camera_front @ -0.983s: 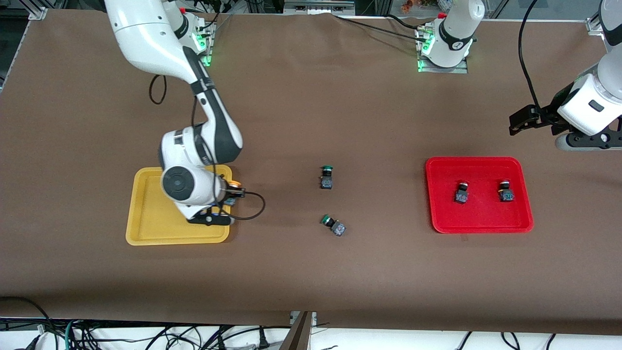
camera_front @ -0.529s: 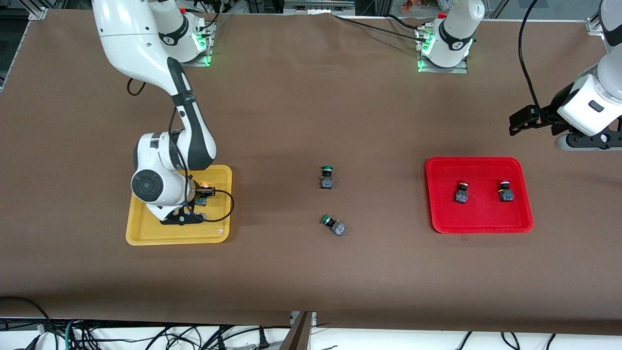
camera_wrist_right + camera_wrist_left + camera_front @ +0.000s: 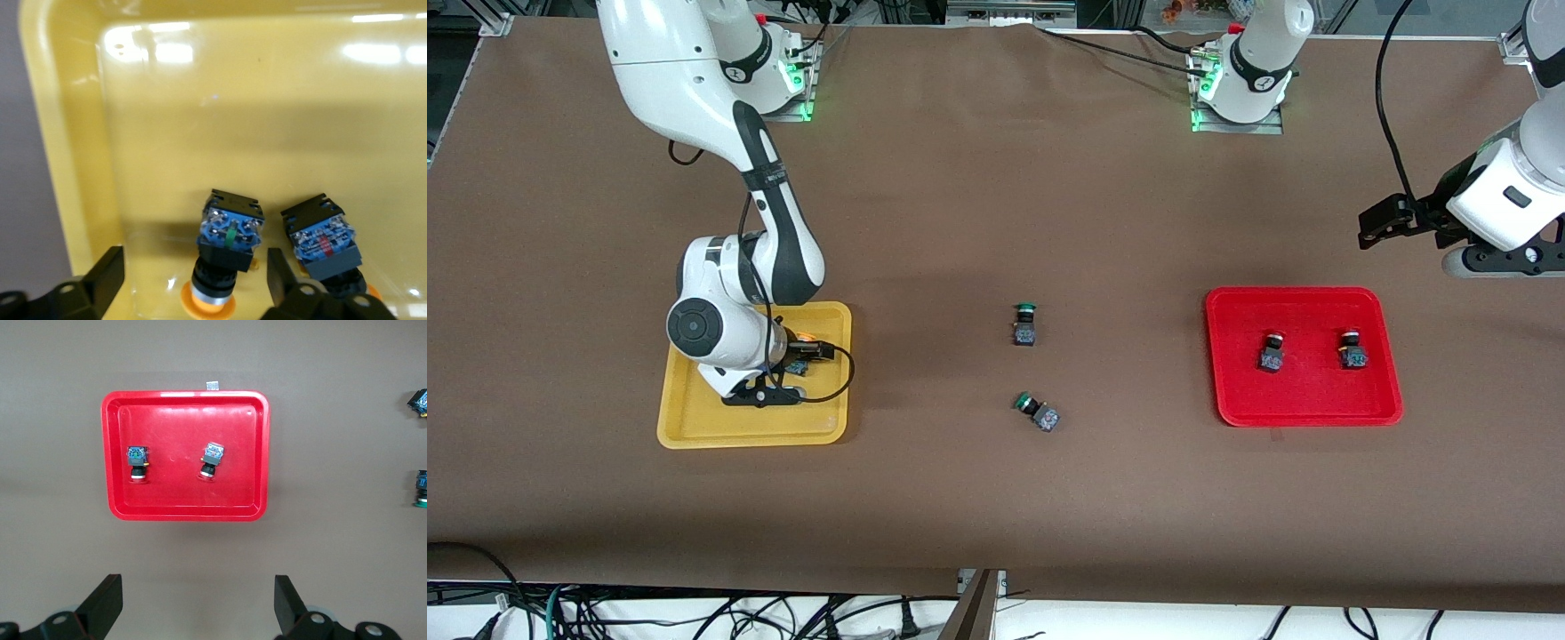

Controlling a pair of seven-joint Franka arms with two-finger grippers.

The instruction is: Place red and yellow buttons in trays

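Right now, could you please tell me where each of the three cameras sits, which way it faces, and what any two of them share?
Front view: high across the table, facing both arms; shows the right pincer over the yellow tray and the left pincer waiting.
Left wrist view: looks down on the red tray; open left pincer shows.
Right wrist view: looks into the yellow tray; open right pincer shows.
Shared: front and left wrist views show the red tray.

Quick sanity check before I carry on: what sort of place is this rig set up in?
Most likely a robotics lab bench, not a workshop or factory line. A brown-covered table carries two arm bases bolted along one edge, cables bundle below the edge nearest the front camera, and only sorting props are laid out: a yellow tray, a red tray and push-button switches.
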